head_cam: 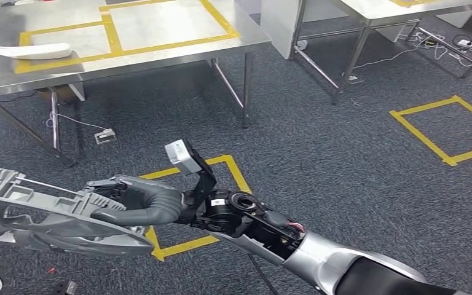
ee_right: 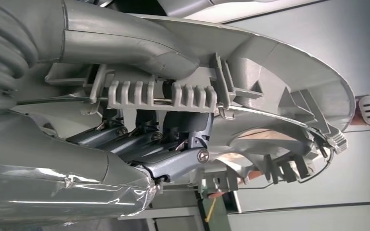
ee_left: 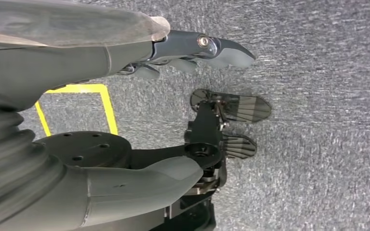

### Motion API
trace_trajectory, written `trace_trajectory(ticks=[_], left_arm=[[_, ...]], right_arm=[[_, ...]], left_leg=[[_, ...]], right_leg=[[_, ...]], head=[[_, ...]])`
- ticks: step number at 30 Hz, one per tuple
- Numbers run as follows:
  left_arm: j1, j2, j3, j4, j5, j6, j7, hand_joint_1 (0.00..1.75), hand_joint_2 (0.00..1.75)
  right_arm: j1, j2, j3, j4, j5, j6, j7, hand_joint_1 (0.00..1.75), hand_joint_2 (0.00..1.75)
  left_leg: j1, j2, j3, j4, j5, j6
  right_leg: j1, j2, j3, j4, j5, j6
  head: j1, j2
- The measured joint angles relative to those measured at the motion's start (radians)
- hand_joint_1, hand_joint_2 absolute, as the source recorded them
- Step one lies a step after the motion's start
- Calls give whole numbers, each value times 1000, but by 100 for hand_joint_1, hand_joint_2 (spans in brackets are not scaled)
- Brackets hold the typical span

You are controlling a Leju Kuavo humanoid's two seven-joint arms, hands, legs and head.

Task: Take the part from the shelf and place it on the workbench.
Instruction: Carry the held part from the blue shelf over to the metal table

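The part is a large grey plastic moulding with ribs and curved rims, low at the left of the head view. My right hand grips its near edge, with the arm reaching across from the lower right. In the right wrist view the fingers curl under the part's ribbed rim and the thumb lies over it. The steel workbench with yellow tape frames stands ahead at the upper left. A white curved piece lies on it. My left hand hangs over the carpet, fingers apart, holding nothing.
A second steel table stands at the upper right, with cables and a power strip on the floor beside it. Yellow tape squares mark the grey carpet. A small box on a cable lies under the workbench.
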State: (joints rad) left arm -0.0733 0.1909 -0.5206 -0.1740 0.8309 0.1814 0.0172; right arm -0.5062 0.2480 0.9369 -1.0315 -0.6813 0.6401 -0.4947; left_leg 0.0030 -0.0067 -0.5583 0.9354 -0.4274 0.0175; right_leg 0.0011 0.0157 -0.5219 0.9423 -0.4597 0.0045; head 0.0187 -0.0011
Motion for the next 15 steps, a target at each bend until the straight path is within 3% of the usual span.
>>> trace_trajectory(ticks=[2, 5, 7, 9, 10, 11, 12, 14, 15], left_arm=[[0, 2, 0, 0, -3, -4, 0, 0, 175], [2, 3, -3, 0, -7, -6, -1, 0, 175], [3, 2, -5, -1, -8, -6, -1, 0, 175], [3, 3, -5, -1, -9, -8, -1, 0, 175], [5, 3, -5, -1, -10, -9, -1, 0, 175], [6, 3, -5, -1, -10, -11, -1, 0, 175], [7, 2, -6, -1, -10, -12, -1, 0, 175], [7, 1, -7, -1, -10, -14, -1, 0, 175], [7, 0, -7, -1, -10, -14, -1, 0, 175]], right_arm=[[0, 0, 0, 0, 0, 0, -2, 175, 175], [1, 0, -1, 1, 0, 1, -6, 175, 175], [0, 0, -1, 1, 0, 2, -10, 175, 175], [3, 0, -1, 1, -1, 3, -13, 175, 175], [7, 0, -2, 1, -1, 3, -14, 175, 175], [9, 0, -2, 1, -1, 3, -14, 175, 175], [11, 0, -2, 1, -1, 3, -15, 175, 175], [12, -1, -2, 2, -1, 3, -15, 175, 175], [12, -1, -2, 2, -1, 4, -16, 175, 175]], left_leg=[[-1, 0, 0, -4, -3, 1], [6, -1, 24, -27, -19, 11], [9, 0, 45, -33, -29, 17], [9, 1, 63, -33, -39, 15], [10, 2, 74, -32, -47, 13], [11, 1, 89, -32, -56, 9], [12, 0, 105, -32, -66, 6], [14, -1, 140, -32, -92, -2], [14, -2, 152, -33, -104, -6]], right_leg=[[-1, 0, 1, 2, 3, 3], [-1, -6, -7, 38, -2, 16], [-2, -11, -61, 132, -40, 23], [-3, -11, -146, 271, -82, 29], [-5, -12, -179, 314, -85, 32], [-6, -12, -195, 318, -74, 33], [-7, -12, -192, 287, -51, 33], [-8, -13, -158, 146, 37, 29], [-7, -13, -144, 87, 65, 23]], head=[[0, 0], [2, 0], [7, 0], [13, 0], [15, 0], [17, 0], [19, 0], [26, 0], [27, 0]])
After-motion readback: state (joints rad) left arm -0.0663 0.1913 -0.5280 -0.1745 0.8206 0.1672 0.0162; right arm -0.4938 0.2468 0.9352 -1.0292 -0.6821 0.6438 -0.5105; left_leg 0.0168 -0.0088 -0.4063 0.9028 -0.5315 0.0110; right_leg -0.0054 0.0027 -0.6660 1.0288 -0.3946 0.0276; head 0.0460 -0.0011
